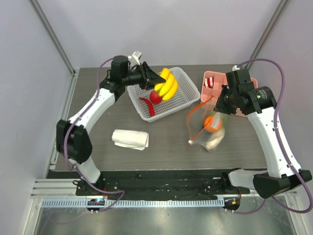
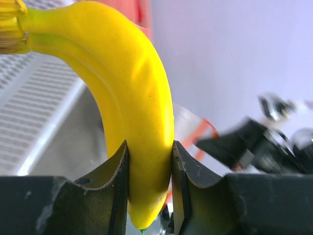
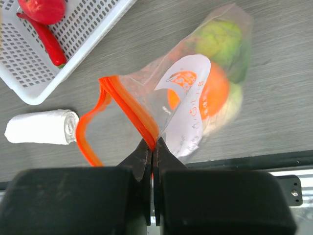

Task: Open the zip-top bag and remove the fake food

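My left gripper [image 1: 155, 83] [image 2: 149, 152] is shut on the yellow bananas [image 1: 167, 83] [image 2: 132, 93], holding them above the white basket [image 1: 182, 98]. A red apple [image 1: 155, 96] [image 3: 44, 9] and a red pepper [image 1: 148, 106] [image 3: 49, 41] lie in that basket. My right gripper [image 1: 215, 111] [image 3: 152, 146] is shut on the orange-red zip strip of the zip-top bag [image 1: 209, 133] [image 3: 188, 105]. It holds the bag up with the mouth gaping open. Inside show an orange [image 3: 217, 93], a leafy green vegetable [image 3: 220, 36] and a pale piece [image 3: 237, 105].
A rolled white cloth [image 1: 130, 139] [image 3: 41, 127] lies on the table left of the bag. A pink container [image 1: 213, 78] with red-and-white striped pieces [image 1: 209, 83] stands behind my right gripper. The white basket [image 3: 88, 44] sits at the back centre.
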Controlling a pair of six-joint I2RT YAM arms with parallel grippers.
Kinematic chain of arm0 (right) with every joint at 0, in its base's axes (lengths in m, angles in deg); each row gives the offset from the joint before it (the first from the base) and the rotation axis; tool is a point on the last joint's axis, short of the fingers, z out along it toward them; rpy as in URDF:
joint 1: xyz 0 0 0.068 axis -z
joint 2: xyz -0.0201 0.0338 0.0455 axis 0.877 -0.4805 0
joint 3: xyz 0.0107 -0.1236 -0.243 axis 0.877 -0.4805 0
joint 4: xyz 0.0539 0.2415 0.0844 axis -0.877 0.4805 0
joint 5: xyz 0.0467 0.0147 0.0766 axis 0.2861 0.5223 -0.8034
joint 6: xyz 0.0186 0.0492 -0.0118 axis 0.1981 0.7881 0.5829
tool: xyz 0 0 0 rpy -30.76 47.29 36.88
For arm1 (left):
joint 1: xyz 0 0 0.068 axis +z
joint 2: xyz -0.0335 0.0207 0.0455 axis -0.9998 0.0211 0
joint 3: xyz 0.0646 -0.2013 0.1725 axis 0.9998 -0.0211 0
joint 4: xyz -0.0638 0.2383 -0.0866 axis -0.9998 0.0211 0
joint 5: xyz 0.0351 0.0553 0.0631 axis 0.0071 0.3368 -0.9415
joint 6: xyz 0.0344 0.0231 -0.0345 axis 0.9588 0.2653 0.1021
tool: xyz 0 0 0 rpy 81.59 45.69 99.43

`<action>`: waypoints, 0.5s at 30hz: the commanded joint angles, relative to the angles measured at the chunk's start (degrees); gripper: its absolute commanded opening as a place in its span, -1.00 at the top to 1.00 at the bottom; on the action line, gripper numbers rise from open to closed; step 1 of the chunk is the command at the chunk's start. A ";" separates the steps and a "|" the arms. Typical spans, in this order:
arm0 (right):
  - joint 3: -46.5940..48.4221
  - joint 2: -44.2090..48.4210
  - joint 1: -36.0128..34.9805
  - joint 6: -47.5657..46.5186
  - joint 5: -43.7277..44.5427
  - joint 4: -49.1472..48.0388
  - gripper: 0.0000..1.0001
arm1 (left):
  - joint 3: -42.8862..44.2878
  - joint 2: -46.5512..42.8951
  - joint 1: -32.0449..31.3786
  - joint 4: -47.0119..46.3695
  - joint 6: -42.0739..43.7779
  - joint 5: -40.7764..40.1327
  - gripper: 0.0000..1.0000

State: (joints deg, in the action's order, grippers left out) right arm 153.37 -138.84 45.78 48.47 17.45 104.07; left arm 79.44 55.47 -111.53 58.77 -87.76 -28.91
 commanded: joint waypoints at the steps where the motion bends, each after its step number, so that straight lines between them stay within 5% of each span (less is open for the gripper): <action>1: 2.28 1.91 0.21 0.16 1.76 2.89 0.98 | 7.64 12.84 0.07 5.48 3.95 -6.08 1.00; 7: -0.18 0.43 0.30 -0.28 -0.79 -2.12 0.98 | 27.90 29.48 0.51 19.88 10.53 -10.38 0.98; 8: -0.79 0.07 0.30 -0.46 -0.97 -3.17 0.98 | 30.48 33.68 0.59 26.43 12.04 -11.26 0.85; 11: -2.46 -1.07 0.30 -1.07 -2.19 -4.15 0.98 | 43.40 38.80 0.68 38.58 19.74 -15.82 -0.08; 14: -4.13 -0.99 0.21 -1.51 -2.73 -5.03 0.98 | 42.12 35.32 0.68 42.49 23.73 -17.42 -0.38; 15: -4.49 -0.81 0.21 -1.69 -2.73 -5.03 0.98 | 40.45 30.60 0.59 40.58 24.26 -17.60 -0.61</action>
State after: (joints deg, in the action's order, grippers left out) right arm 150.18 -140.02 45.78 48.06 15.70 102.45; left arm 119.55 95.51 -111.40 89.77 -72.11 -42.03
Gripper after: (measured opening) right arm 0.024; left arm 0.665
